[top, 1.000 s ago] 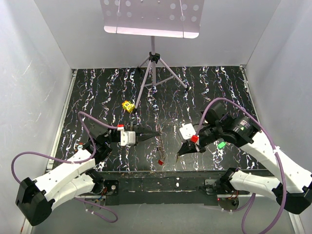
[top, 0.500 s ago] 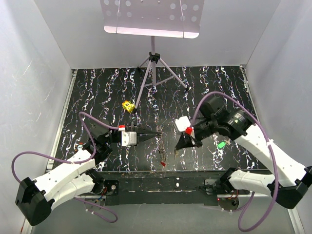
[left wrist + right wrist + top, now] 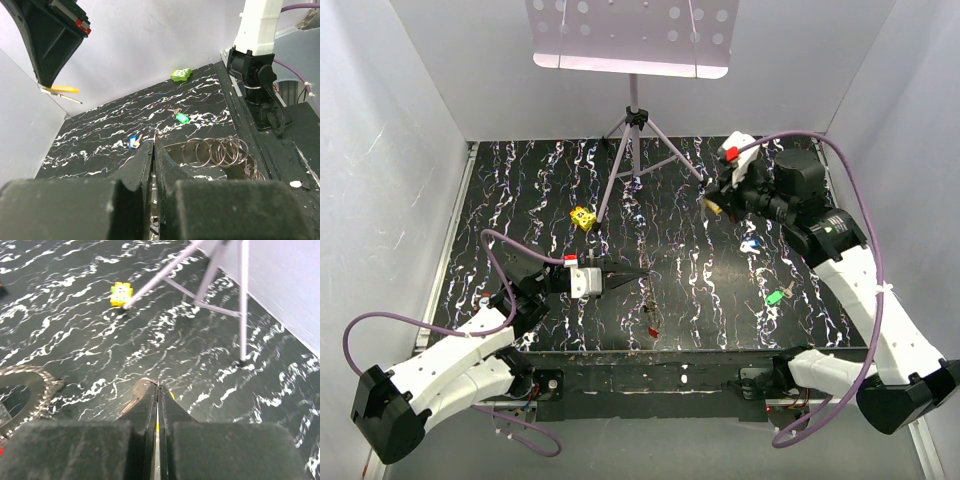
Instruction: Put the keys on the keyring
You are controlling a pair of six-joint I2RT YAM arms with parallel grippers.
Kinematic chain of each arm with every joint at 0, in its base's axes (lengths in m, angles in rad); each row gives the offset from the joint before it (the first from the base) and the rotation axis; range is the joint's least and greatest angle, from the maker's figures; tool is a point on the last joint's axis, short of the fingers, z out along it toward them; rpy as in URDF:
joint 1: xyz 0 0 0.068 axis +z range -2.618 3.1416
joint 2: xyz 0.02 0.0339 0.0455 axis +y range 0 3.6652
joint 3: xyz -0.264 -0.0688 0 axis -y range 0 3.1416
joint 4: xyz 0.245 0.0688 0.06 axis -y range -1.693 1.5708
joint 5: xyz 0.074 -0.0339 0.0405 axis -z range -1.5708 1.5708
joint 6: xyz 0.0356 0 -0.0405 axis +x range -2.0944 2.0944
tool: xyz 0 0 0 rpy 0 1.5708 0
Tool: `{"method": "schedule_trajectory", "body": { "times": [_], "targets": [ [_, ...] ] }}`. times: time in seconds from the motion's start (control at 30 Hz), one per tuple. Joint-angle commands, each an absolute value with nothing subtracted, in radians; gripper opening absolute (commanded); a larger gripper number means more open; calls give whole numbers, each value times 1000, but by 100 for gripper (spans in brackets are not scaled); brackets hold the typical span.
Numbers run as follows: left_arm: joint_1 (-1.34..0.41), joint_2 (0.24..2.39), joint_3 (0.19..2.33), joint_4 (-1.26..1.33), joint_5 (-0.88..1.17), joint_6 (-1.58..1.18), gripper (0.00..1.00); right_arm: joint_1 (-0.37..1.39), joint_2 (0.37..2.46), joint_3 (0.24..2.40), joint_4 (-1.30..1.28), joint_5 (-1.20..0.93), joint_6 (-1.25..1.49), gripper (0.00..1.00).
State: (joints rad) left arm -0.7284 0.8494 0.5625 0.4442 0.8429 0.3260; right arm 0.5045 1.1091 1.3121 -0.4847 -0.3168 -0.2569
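My left gripper (image 3: 642, 275) is shut on the keyring (image 3: 648, 297), which it holds edge-on well above the near middle of the table. Wire rings of the keyring (image 3: 216, 150) show just past the fingers (image 3: 145, 155). A red key (image 3: 650, 333) sits at the ring's lower end. My right gripper (image 3: 713, 205) hangs raised at the back right, shut on an orange-headed key (image 3: 62, 89), whose metal blade (image 3: 136, 394) sticks out beside the fingertips. A blue key (image 3: 750, 245) and a green key (image 3: 775, 297) lie on the table at the right.
A yellow dotted cube (image 3: 583, 217) lies left of the tripod (image 3: 635, 150) that carries a music stand at the back. A green block (image 3: 181, 75) rests near the far wall. White walls close in the black marbled table (image 3: 540, 190).
The right arm has lifted away from the keyring and swung to the back right with the orange key, uncovering the blue key. The left arm and keyring have stayed put.
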Motion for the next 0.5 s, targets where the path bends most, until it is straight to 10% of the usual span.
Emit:
{"method": "schedule_trajectory", "body": {
  "times": [0.0,0.13,0.47],
  "targets": [
    [-726,816,571,440,810,350,0,462,1048,1308,-442,-314,-204,1],
    [-723,808,569,439,805,357,0,466,1025,1338,-606,-830,-354,1],
    [-723,807,568,456,876,359,0,595,922,1169,-416,-773,-554,1]
  ]
}}
